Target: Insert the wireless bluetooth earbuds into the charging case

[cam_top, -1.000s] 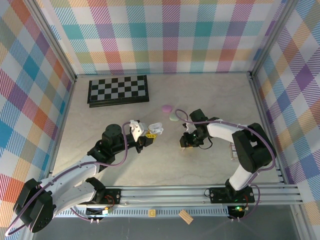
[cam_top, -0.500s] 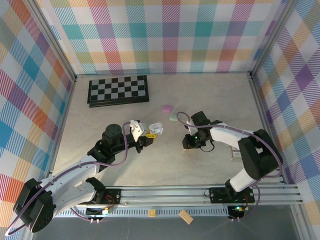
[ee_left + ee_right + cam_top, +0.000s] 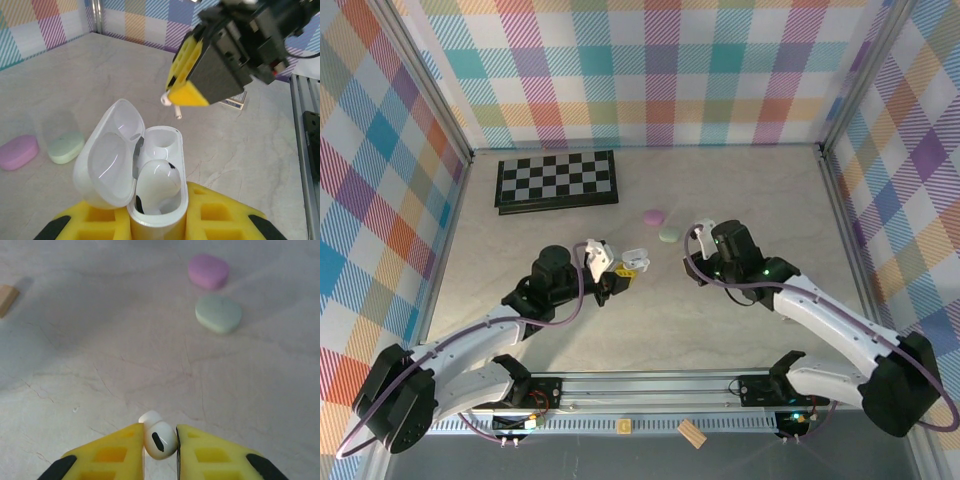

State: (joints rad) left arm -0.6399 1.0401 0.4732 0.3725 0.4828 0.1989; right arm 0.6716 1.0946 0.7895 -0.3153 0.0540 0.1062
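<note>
From where I stood, the left gripper (image 3: 158, 223) was closed narrow on the bottom of the white case (image 3: 150, 175), with one yellow finger (image 3: 220, 212) pressing on each side. The case stood upright and open. Its lid (image 3: 107, 155) leaned back toward nine o'clock in the left wrist view. Inside I saw two wells. The well nearer to the gripper already had a white earbud (image 3: 156, 184) lying in it, and the far well (image 3: 163, 145) was bare.

The right gripper (image 3: 160, 432) was pinched shut on the second earbud (image 3: 159, 439), which was also white. It sat between the two yellow tips with its thin stem toward the table. In the left wrist view this earbud hung in the air above and a little beyond the open case, at about twelve o'clock from the bare well, and it was not touching the case.

Seen from above, the right gripper was at about three o'clock from the white case, near to it. A green case (image 3: 668, 234) lay shut on the table (image 3: 520, 330) at about one o'clock from the white case. A purple case (image 3: 653, 215), also shut, lay just beside the green one at its eleven o'clock, and I could not tell if they touched. A folded chessboard (image 3: 557, 180) lay well apart at the far side, at about eleven o'clock
</note>
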